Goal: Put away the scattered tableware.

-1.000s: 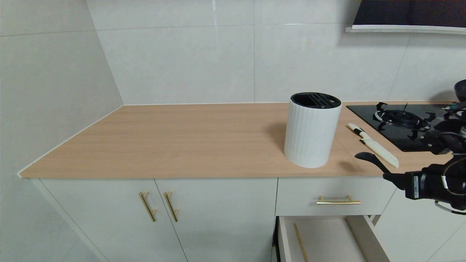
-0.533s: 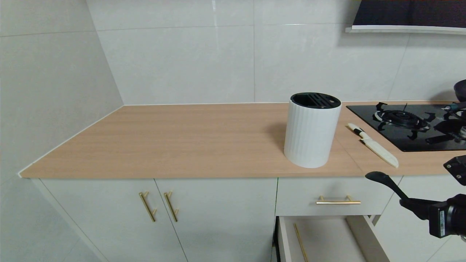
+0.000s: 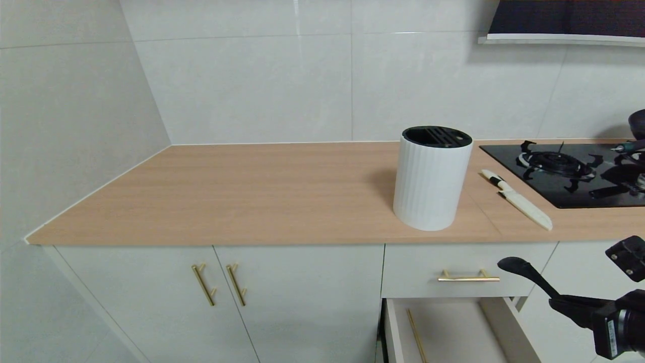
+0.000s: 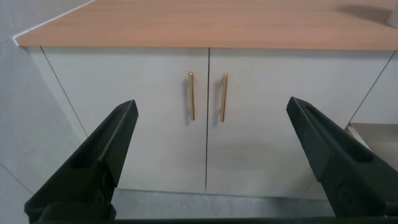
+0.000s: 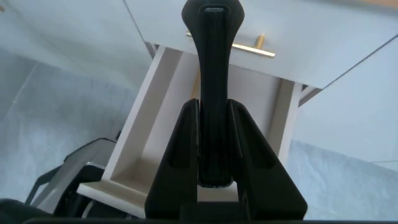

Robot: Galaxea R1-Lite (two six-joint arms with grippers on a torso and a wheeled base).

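Note:
My right gripper [image 3: 568,305] is shut on a black spoon-like utensil [image 3: 524,274], held in front of the drawer fronts below the counter edge. Its rounded end points left, above an open lower drawer [image 3: 496,322]. In the right wrist view the utensil [image 5: 211,43] is clamped between the gripper's [image 5: 212,115] fingers, over the drawer [image 5: 138,124]. A white knife [image 3: 516,200] lies on the wooden counter beside a white ribbed knife holder [image 3: 431,181]. My left gripper [image 4: 211,111] is open, facing the cabinet doors.
A black gas hob [image 3: 564,171] is set into the counter at the right. A thin gold stick [image 3: 416,330] lies in the open drawer. The closed drawer above has a gold handle [image 3: 468,277]. Two cabinet doors with gold handles [image 4: 207,96] are at the left.
My right gripper has moved the black utensil a short way at about the same height, in front of the drawers. The knife and holder stayed put.

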